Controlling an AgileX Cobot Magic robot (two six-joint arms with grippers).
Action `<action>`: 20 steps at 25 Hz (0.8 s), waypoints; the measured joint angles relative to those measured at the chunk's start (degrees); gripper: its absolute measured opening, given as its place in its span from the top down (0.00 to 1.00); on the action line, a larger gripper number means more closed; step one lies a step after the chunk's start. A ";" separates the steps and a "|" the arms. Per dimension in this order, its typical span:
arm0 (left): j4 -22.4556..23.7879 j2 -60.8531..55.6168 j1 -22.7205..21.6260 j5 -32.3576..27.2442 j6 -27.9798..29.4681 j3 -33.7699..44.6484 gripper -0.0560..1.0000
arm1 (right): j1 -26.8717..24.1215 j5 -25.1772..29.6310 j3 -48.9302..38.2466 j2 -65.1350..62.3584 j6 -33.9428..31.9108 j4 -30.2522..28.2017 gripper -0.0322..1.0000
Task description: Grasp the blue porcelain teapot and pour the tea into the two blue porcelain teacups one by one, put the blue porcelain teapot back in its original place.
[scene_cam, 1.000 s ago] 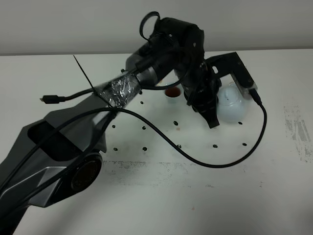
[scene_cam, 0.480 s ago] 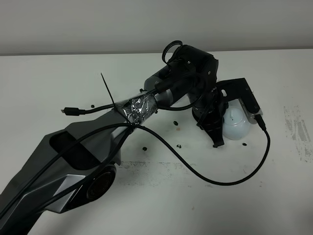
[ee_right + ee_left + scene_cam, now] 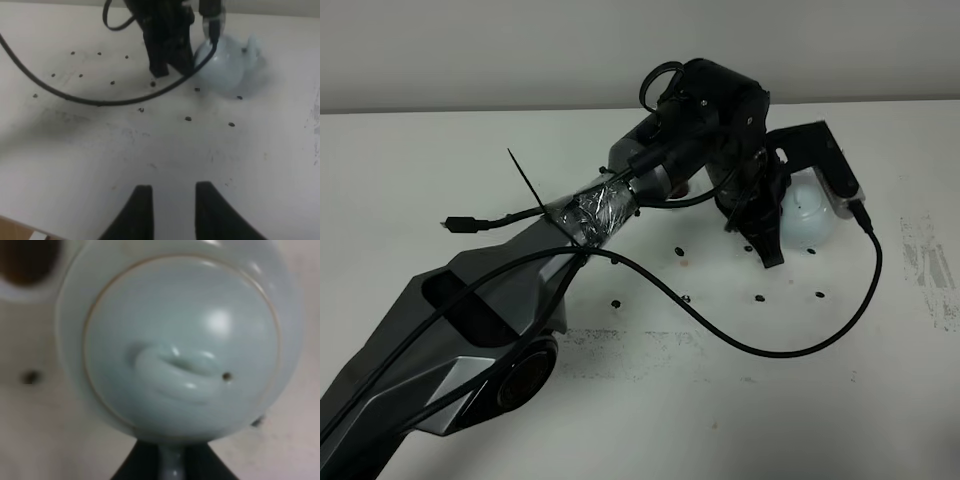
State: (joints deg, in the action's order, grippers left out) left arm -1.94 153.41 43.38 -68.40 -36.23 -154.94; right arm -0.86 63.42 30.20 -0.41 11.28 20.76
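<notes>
The blue porcelain teapot (image 3: 812, 215) is at the right of centre, its lid knob (image 3: 172, 372) filling the left wrist view. My left gripper (image 3: 172, 462) is shut on the teapot's loop handle, with a dark finger on either side. I cannot tell whether the pot touches the table. One blue porcelain teacup (image 3: 20, 290) holding dark tea (image 3: 27, 260) shows just beyond the pot. In the exterior view the left arm (image 3: 705, 120) hides most of the teacup. My right gripper (image 3: 172, 207) hovers over bare table nearer the front, fingers apart and empty, looking at the teapot (image 3: 222, 65).
A black cable (image 3: 800, 345) loops from the left wrist over the white table in front of the pot. Small black dots (image 3: 818, 296) mark the tabletop. A scuffed grey patch (image 3: 930, 265) lies at the right edge. The left arm's base (image 3: 450, 340) fills the lower left.
The left arm carried the teapot toward the front and then back again. The tea-filled cup seen beside the arm a second ago is now behind it.
</notes>
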 joint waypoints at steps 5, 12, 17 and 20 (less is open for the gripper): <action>2.85 -1.77 -1.03 -0.03 6.20 -2.57 0.86 | 0.00 0.00 0.00 0.00 0.00 0.00 0.74; 3.64 -5.28 -3.28 -0.06 11.92 -2.57 0.86 | 0.00 0.00 0.00 0.00 0.00 1.32 0.74; 3.58 -6.89 -3.28 -0.06 13.21 -2.57 0.86 | 0.00 -0.02 0.00 0.00 0.00 2.97 0.74; 3.05 -7.78 -3.32 -0.06 13.79 -0.79 0.86 | 0.00 -0.02 0.00 0.00 0.00 3.28 0.74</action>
State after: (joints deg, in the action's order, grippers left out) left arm 1.11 145.64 40.06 -68.46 -22.44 -155.73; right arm -0.86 63.40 30.20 -0.41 11.28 24.03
